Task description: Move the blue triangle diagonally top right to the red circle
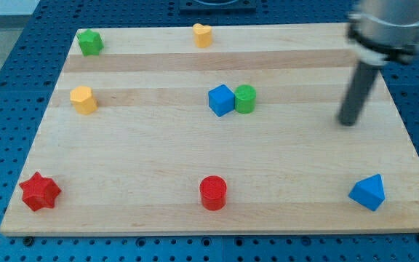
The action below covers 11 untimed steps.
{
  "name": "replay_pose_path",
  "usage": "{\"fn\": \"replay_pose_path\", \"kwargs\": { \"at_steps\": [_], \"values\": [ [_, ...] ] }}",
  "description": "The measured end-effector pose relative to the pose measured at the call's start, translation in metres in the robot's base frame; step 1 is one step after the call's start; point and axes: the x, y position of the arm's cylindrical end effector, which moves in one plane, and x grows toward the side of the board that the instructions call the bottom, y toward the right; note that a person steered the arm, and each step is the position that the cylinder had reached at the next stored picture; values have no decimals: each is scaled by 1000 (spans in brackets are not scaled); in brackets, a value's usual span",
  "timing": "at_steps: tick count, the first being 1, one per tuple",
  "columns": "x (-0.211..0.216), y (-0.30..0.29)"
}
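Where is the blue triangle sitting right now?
The blue triangle sits near the board's bottom right corner in the camera view, far right of the red circle, with my tip above it and apart from it.

The rod (pixel 358 91) is rendered blurred, and its upper mount is cut off by the view's top edge. The tip (pixel 348 122) is softened; board contact cannot be confirmed.

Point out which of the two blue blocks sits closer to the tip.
The blue triangle near the view's bottom right, below my tip. The blue cube sits farther away, touching the green cylinder mid-board.
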Motion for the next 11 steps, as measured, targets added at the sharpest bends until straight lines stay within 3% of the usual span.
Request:
{"fn": "replay_pose_path", "kwargs": {
  "at_steps": [1, 2, 4, 6, 7, 8, 9, 11],
  "values": [
    [53, 72],
    [110, 73],
    [119, -40],
    [161, -55],
    [165, -86],
    [131, -117],
    [87, -124],
    [65, -130]
  ]
}}
